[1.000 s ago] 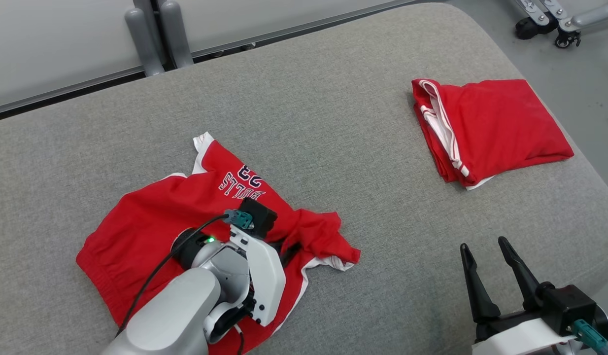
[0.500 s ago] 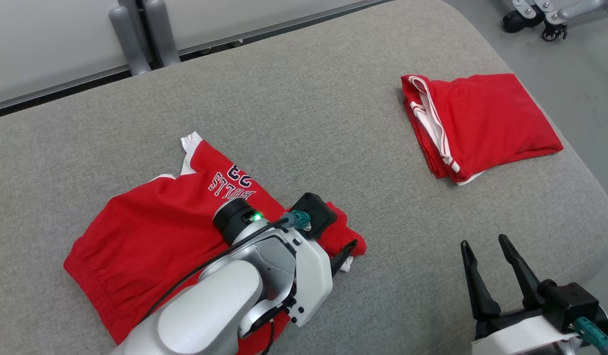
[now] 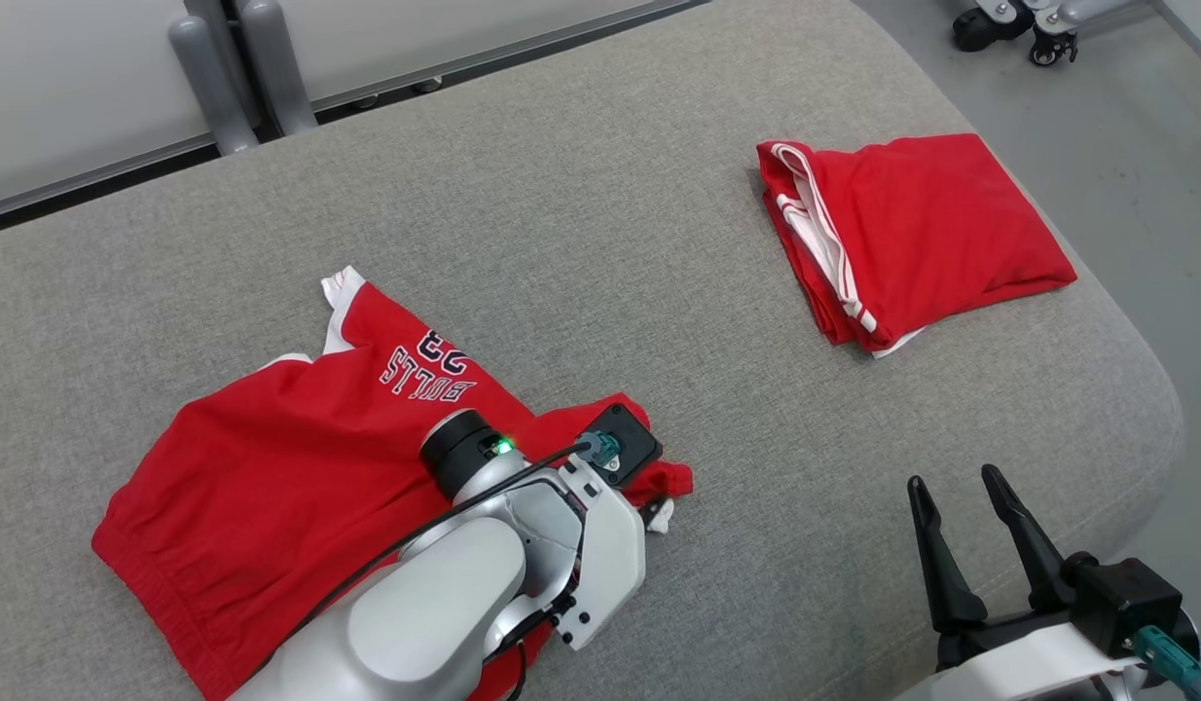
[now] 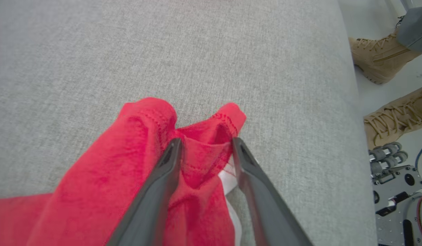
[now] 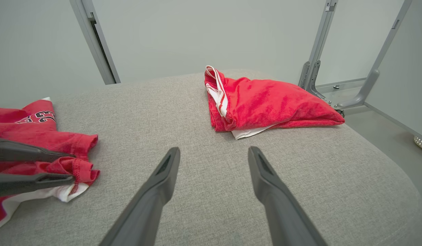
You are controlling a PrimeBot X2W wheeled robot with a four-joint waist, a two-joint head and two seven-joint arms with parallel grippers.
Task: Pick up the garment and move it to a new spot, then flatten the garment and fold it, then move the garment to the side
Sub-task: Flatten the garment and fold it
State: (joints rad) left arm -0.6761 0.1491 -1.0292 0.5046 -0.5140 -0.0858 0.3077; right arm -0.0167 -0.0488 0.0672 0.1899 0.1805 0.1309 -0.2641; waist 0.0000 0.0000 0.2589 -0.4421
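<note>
The garment point(image 3: 270, 467), red shorts with white trim and a dark "BULLS" print, lies crumpled on the grey cushion point(image 3: 600, 243) at the left. My left gripper point(image 4: 204, 143) is at its bunched right hem. The fingers stand apart, one on each side of a raised red fold point(image 4: 200, 160) that fills the gap between them. The right wrist view shows the same left gripper point(image 5: 73, 166) straddling the hem from the left. My right gripper point(image 3: 951, 479) hovers open and empty over bare cushion at the lower right, and shows as wide-spread fingers point(image 5: 213, 150).
A second red garment point(image 3: 912, 234), folded, lies at the cushion's far right point(image 5: 265, 102). The cushion's rounded edge drops to the floor just beyond it. A person's tan boots point(image 4: 378, 61) stand on the floor past that edge. Grey posts point(image 3: 211, 78) rise behind the cushion.
My left gripper went from over the middle of the garment to its right hem and spread its fingers. The head camera shifted, so the whole scene slid left. The right gripper held still.
</note>
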